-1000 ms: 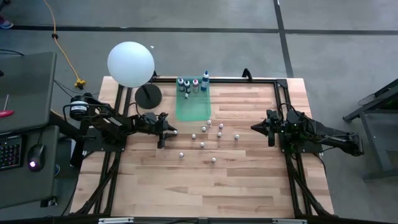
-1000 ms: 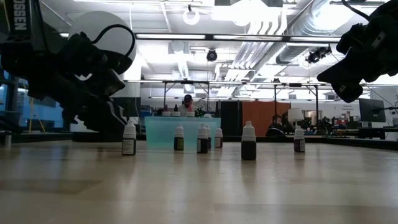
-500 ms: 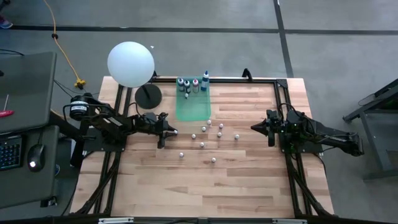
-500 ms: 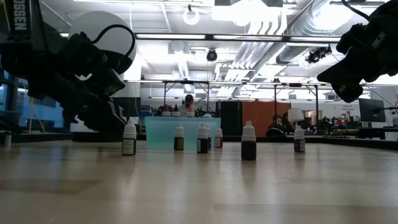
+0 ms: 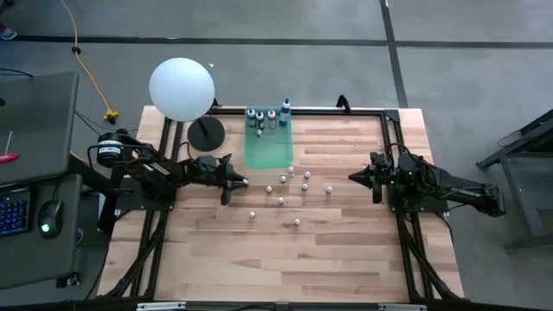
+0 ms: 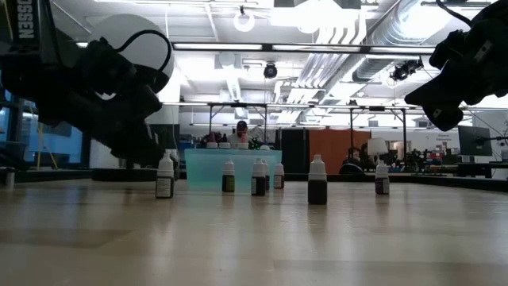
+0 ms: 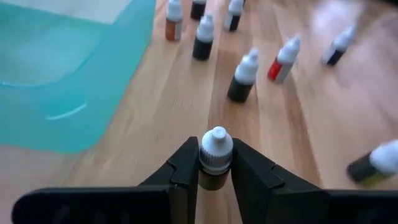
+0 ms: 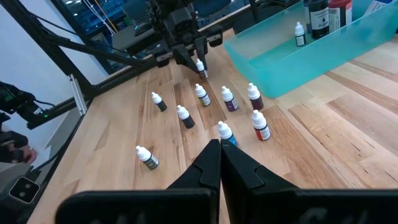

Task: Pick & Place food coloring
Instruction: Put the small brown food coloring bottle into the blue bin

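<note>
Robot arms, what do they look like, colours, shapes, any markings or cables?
Both arms are dark, near black, built of jointed segments on black frame mounts. The left gripper and right gripper each have two flat, wedge-shaped black fingers tapering toward the tips. White lettering runs down the left arm in the low view, and a black cable loops above that arm's wrist.

We are in a large open robotics lab or workshop: the wooden desk [image 5: 337, 250] stands on a bare grey concrete floor [image 5: 285, 69], exposed ducts [image 6: 349, 48] and lights run overhead, and further benches [image 6: 238, 147] and a person [image 6: 240, 131] show at 12 o'clock beyond.
</note>
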